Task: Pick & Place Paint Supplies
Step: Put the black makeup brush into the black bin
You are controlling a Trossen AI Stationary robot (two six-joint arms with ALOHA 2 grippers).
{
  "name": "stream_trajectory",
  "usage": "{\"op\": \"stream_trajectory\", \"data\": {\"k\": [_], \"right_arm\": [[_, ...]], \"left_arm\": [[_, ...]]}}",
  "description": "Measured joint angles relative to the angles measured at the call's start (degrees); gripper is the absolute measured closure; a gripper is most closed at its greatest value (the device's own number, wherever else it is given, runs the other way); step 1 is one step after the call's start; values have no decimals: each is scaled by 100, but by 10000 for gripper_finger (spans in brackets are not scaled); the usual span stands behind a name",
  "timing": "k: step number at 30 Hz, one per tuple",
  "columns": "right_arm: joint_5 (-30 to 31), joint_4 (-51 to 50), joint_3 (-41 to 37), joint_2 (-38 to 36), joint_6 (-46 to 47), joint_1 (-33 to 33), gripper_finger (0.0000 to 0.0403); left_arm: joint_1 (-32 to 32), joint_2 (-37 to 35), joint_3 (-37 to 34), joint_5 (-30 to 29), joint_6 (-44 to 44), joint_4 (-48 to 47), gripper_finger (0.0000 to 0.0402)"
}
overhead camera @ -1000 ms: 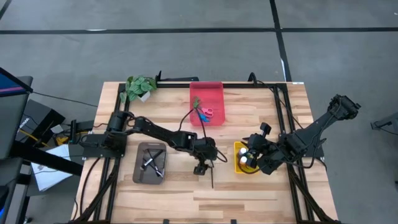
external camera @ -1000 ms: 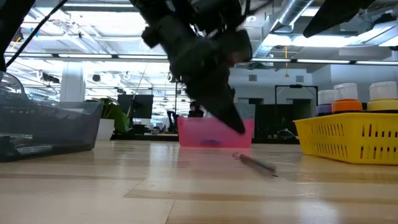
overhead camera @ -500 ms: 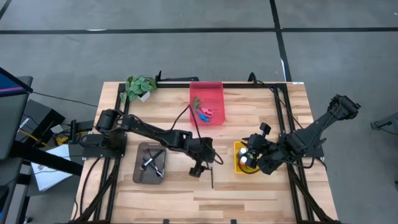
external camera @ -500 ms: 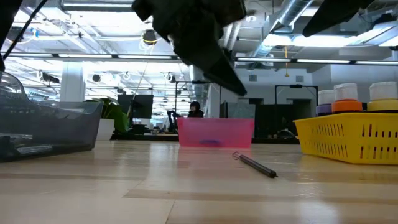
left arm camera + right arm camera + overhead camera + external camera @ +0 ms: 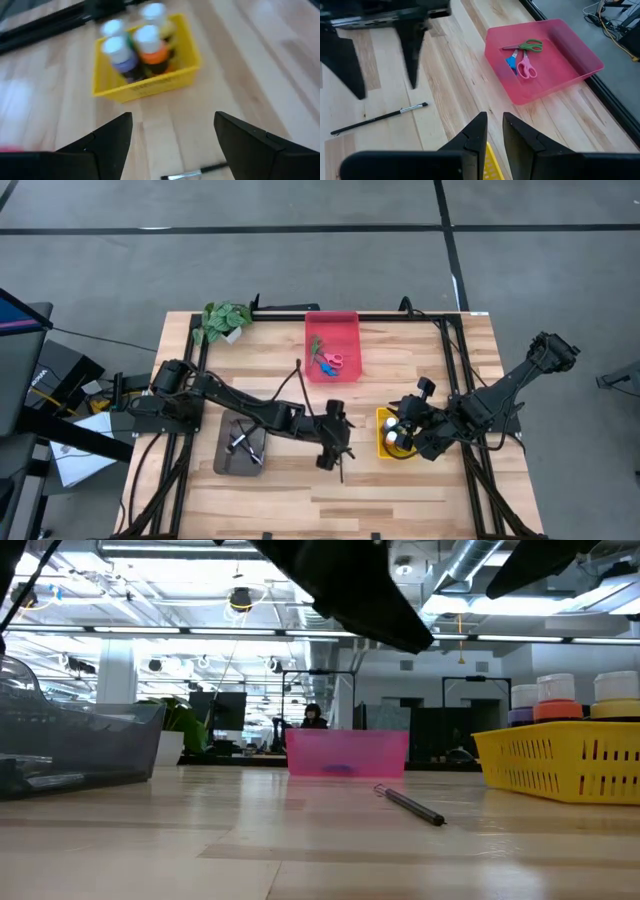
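A thin dark-handled brush (image 5: 341,468) lies flat on the wooden table, also in the low view (image 5: 410,805). My left gripper (image 5: 333,452) hovers open above it; the brush's bristle end (image 5: 195,173) shows below its spread fingers (image 5: 172,145). The yellow tray (image 5: 145,85) ahead holds white-capped paint bottles, one orange (image 5: 150,47). My right gripper (image 5: 492,132) hangs almost shut above that yellow tray (image 5: 385,442), with nothing between its fingers. Pink, green and blue scissors (image 5: 522,55) lie in the red tray (image 5: 570,65).
A grey tray (image 5: 240,442) with brushes sits at the near left. A small potted plant (image 5: 225,318) stands at the far left corner. Bare wood lies between the three trays and along the near edge. Black rails run along the table's sides.
My left gripper has risen from just above the brush and tipped toward level, swinging slightly toward the yellow tray; it stays open. The brush has kept its place on the table.
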Motion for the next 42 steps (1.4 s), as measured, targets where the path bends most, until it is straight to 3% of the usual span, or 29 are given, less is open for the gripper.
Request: {"op": "stream_trajectory", "data": {"k": [4, 12, 16, 27, 42], "right_arm": [[0, 1, 0, 0, 0, 0, 346], [0, 1, 0, 0, 4, 0, 346], [0, 0, 0, 0, 6, 0, 346], [0, 17, 0, 1, 15, 0, 346], [-2, 89, 0, 0, 11, 0, 346]], "left_arm": [[47, 0, 0, -432, -1250, 64, 128], [199, 0, 0, -454, -4242, -49, 128], [202, 0, 0, -484, -5165, -48, 128], [1, 173, 9, -1322, -6676, -325, 128], [-147, 932, 2, -979, -7778, -439, 128]]}}
